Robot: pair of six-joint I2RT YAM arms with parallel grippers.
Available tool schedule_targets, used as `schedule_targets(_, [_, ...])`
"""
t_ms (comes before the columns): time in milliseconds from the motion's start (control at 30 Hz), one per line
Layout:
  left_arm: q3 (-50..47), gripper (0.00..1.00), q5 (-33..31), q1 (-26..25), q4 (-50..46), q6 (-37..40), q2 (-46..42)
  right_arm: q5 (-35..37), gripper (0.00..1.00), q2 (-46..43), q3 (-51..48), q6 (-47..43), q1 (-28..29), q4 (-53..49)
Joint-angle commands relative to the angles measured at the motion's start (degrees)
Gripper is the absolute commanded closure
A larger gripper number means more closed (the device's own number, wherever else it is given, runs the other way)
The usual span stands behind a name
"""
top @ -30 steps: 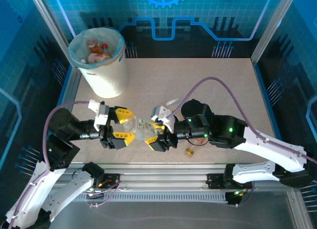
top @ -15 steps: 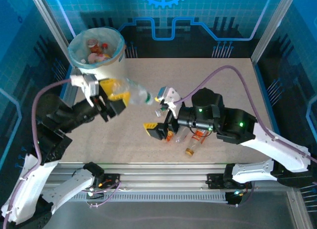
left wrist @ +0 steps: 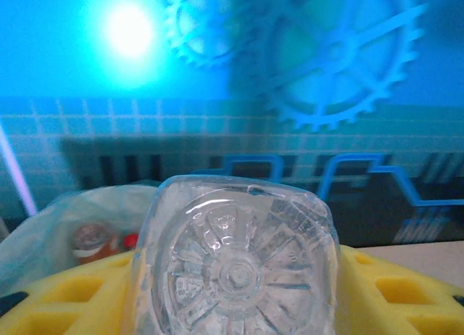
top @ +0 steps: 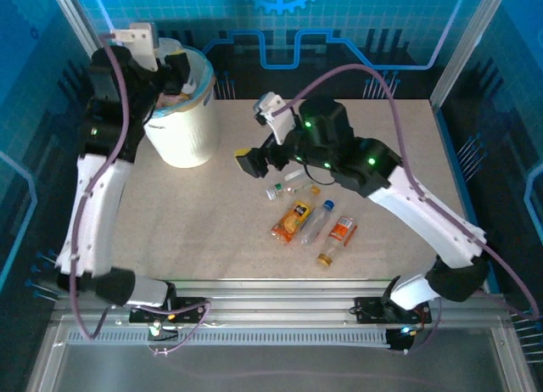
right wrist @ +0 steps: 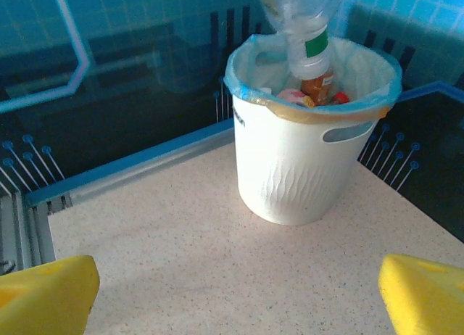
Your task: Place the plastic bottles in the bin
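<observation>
The left gripper (left wrist: 232, 291) pinches a clear bottle (right wrist: 301, 23) neck-down over the bin (top: 182, 137) at upper left of the top view, while the right gripper (right wrist: 233, 295) hangs spread wide near loose bottles (top: 305, 218) at centre frame.

The speckled beige tabletop (top: 212, 231) carries 1 tall round white plastic bin (top: 181, 137) with a pale green-blue bag liner, standing upright near its far-left corner. To the right of the bin, well apart from it and nearer the front edge, small crushed clear plastic bottles (top: 305, 218) lie in 1 loose cluster. Among them are 1 orange-labelled bottle (top: 293, 221), 1 blue-capped bottle (top: 316, 221) and 1 red-labelled bottle (top: 342, 231).
</observation>
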Motion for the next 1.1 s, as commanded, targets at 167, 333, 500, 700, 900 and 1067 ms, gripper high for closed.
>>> schedule_targets(167, [13.9,0.53,1.8,7.0,7.6,4.4,20.2,-7.1,0.01,8.4,6.1,-4.9,-1.8,-3.0])
schedule_targets(333, [19.5,0.52,5.0,7.2,11.6,9.0,29.9,-7.6,0.02,10.8,6.7,-4.8,-2.8,-3.7])
schedule_targets(500, [24.0,0.35,6.3,7.2,8.9,10.7,35.9,-7.4,0.02,11.1,7.0,-4.9,-3.4,-4.6])
schedule_targets(700, [21.9,0.16,7.8,7.2,7.2,10.4,33.5,-7.2,0.02,10.1,6.2,-3.6,-3.8,-4.7])
schedule_targets(900, [15.8,0.20,8.3,7.2,8.3,10.3,27.7,-8.4,0.04,8.6,5.6,-1.6,-3.7,-4.7])
schedule_targets(1067, [17.3,0.30,8.1,8.2,4.5,9.4,29.9,-8.7,0.04,6.5,3.6,-0.6,-3.6,-4.3])
